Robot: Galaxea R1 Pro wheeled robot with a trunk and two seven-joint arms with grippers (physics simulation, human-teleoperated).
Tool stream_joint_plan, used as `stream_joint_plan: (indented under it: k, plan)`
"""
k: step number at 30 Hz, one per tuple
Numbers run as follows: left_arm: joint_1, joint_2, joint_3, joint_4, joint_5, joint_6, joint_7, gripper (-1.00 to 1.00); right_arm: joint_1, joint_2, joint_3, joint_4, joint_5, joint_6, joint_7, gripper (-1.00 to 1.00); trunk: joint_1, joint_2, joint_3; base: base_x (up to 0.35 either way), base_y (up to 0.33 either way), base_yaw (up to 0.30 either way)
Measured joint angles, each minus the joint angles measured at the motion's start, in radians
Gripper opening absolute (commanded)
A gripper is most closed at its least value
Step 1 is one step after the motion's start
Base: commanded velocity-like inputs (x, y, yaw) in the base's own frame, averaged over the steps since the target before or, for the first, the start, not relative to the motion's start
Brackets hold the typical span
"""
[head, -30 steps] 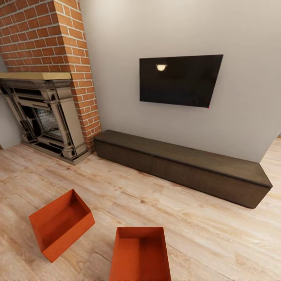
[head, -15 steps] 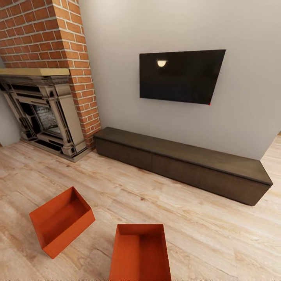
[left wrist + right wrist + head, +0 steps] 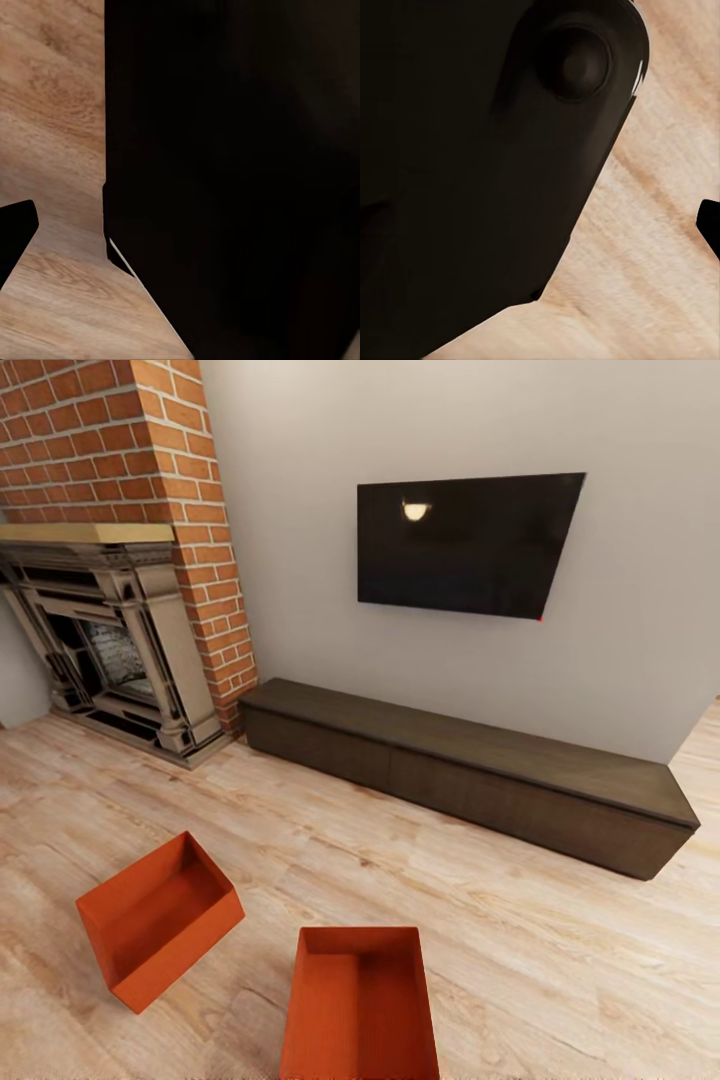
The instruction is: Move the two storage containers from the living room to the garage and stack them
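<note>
Two orange-red storage containers stand open-topped on the living room's light wood floor [image 3: 560, 960] in the head view. One container [image 3: 160, 920] sits at the lower left, turned diagonally. The other container [image 3: 360, 1005] is at the bottom centre, cut off by the frame's edge. They stand apart, a short gap between them. In the left wrist view a dark fingertip [image 3: 16, 236] shows at the frame's edge over wood planks. The right wrist view likewise has a dark fingertip [image 3: 711, 225] at its edge. Nothing lies between either pair of fingers.
A red brick fireplace [image 3: 110, 640] stands at the back left. A long low dark-brown cabinet [image 3: 470, 780] runs along the grey wall under a black TV [image 3: 465, 545]. Dark robot body parts [image 3: 240, 180] [image 3: 472, 150] block much of both wrist views.
The whole head picture has shifted: the TV sits higher and larger and the containers a little higher, so the camera has moved. The containers themselves have not moved.
</note>
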Motion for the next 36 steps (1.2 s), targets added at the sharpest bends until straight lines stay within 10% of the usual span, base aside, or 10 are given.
stream_joint_plan:
  k: [36]
  plan:
    - [0.000,0.000,0.000,0.000,0.000,0.000,0.000,1.00,0.000,0.000,0.000,0.000,-0.001,-0.003,0.000,1.00,0.000,0.000,-0.058,0.000,0.000,0.000]
